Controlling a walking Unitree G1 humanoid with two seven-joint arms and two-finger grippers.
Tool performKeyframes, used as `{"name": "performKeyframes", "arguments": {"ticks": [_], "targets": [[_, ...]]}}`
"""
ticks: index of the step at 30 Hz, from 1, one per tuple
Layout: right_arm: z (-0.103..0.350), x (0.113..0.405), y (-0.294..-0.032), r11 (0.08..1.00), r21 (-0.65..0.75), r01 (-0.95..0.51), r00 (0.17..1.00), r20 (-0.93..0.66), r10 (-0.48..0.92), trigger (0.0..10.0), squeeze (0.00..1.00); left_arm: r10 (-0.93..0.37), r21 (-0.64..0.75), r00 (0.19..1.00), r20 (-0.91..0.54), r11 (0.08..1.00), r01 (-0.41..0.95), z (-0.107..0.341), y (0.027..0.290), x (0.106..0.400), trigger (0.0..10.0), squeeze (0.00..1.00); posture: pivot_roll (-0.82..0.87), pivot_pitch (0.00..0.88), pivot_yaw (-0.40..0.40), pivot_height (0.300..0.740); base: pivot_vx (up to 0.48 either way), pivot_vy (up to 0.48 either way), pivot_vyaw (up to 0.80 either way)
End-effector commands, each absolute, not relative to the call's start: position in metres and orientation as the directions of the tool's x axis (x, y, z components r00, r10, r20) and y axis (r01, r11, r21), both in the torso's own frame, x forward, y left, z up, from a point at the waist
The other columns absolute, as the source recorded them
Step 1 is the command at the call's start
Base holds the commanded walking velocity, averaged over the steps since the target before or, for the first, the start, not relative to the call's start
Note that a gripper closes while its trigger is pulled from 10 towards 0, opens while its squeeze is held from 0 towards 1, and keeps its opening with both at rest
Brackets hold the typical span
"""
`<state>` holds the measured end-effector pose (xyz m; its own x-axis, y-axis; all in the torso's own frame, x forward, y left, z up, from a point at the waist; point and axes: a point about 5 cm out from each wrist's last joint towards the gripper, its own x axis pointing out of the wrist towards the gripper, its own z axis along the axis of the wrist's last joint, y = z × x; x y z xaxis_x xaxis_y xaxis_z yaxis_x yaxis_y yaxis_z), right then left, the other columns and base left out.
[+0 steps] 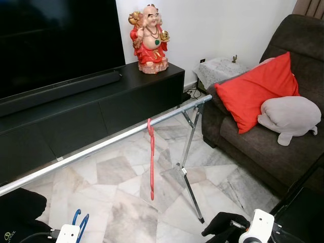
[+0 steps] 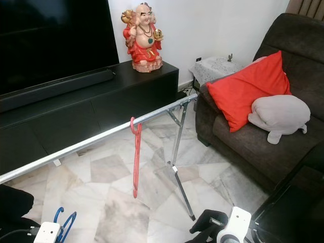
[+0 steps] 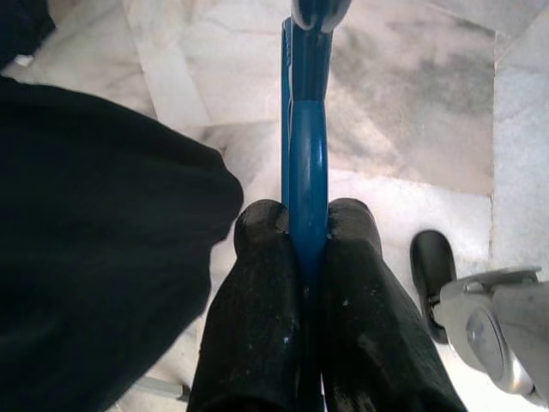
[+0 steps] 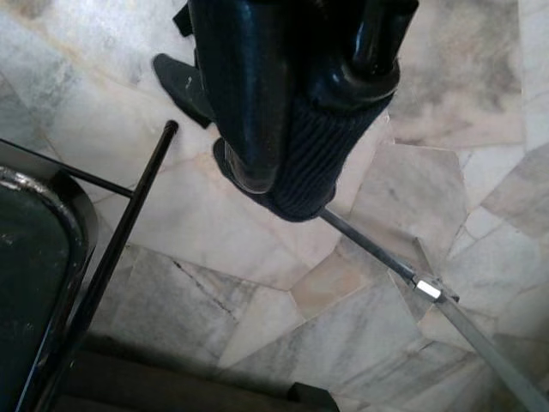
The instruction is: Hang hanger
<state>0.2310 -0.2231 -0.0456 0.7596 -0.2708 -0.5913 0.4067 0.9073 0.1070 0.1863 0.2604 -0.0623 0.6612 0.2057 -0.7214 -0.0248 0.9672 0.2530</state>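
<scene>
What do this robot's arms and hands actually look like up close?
Each hand ends in two long black fingers with rounded tips; on the left hand the fingers look matte and a little scuffed. The right hand has one smooth glossy finger and one with a ribbed pad. Near the wrists sit white blocky housings, and a silver-grey metal part shows beside the left hand.

head stereo pair downward, wrist views floorward
</scene>
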Motion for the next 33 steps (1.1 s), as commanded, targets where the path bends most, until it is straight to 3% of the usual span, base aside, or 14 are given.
{"name": "performKeyframes", "arguments": {"ticks": [1, 12, 21, 33], "targets": [[-0.038, 0.241, -0.224, 0.904, 0.122, 0.409, 0.776, -0.568, -0.275, 10.0, 0.0, 0.212, 0.255, 0.636, -0.742, 0.967, -0.025, -0.066, 0.26, 0.181, 10.0, 0.0, 0.12, 0.0, 0.031, 0.74, 0.0, 0.0, 0.0], [-0.042, 0.236, -0.223, 0.905, 0.117, 0.408, 0.769, -0.578, -0.272, 10.0, 0.0, 0.233, 0.265, 0.59, -0.773, 0.964, -0.032, -0.072, 0.266, 0.166, 10.0, 0.0, 0.11, 0.0, 0.039, 0.74, 0.0, 0.0, 0.0], [-0.044, 0.233, -0.223, 0.92, 0.094, 0.38, 0.769, -0.585, -0.257, 10.0, 0.0, 0.245, 0.264, 0.6, -0.762, 0.963, -0.059, -0.071, 0.264, 0.171, 10.0, 0.0, 0.13, 0.0, 0.024, 0.74, 0.0, 0.0, 0.0], [-0.054, 0.216, -0.222, 0.918, 0.084, 0.387, 0.751, -0.606, -0.261, 10.0, 0.0, 0.242, 0.267, 0.575, -0.782, 0.963, -0.042, -0.076, 0.268, 0.154, 10.0, 0.0, 0.11, 0.0, 0.049, 0.74, 0.0, 0.0, 0.72]]}}
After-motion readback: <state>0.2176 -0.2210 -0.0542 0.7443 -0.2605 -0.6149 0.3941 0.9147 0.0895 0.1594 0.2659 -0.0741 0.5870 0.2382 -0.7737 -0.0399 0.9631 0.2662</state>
